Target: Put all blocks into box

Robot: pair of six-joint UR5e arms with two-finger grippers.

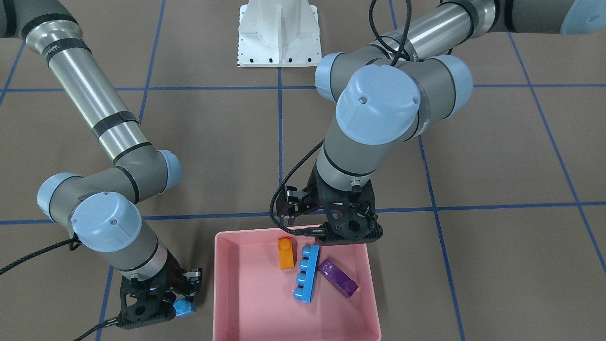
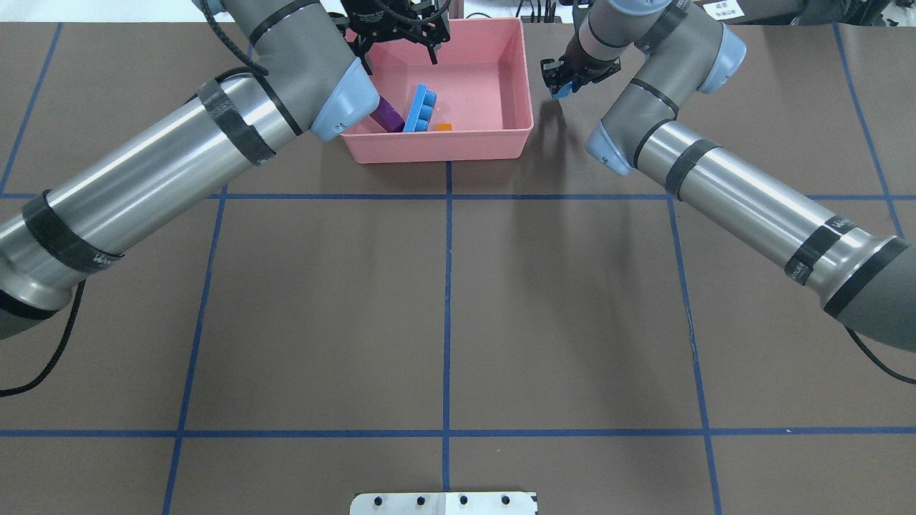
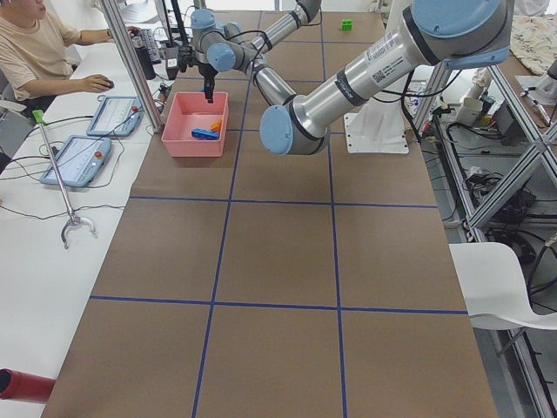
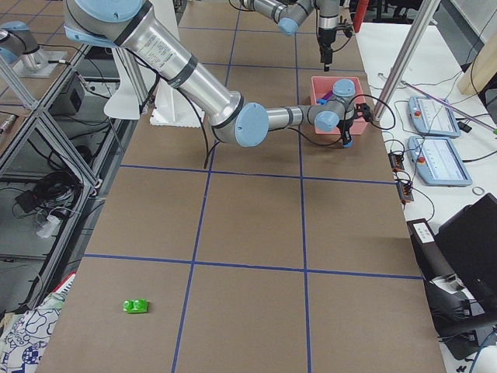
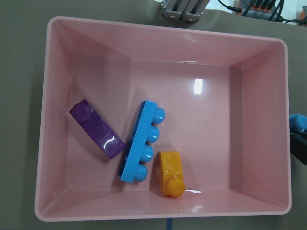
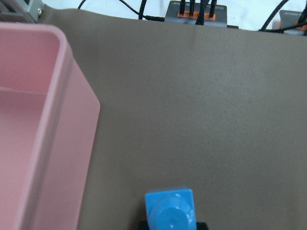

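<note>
The pink box stands at the table's far edge; it also shows in the overhead view and the left wrist view. In it lie the orange block, the long blue block and the purple block. My left gripper is open and empty above the box. My right gripper is shut on the tiny blue cube beside the box, over the table. The green block lies far off on the table's right end.
The white robot base stands at the table's near middle. Cable connectors sit beyond the table's far edge. An operator and blue control pendants are at a side desk.
</note>
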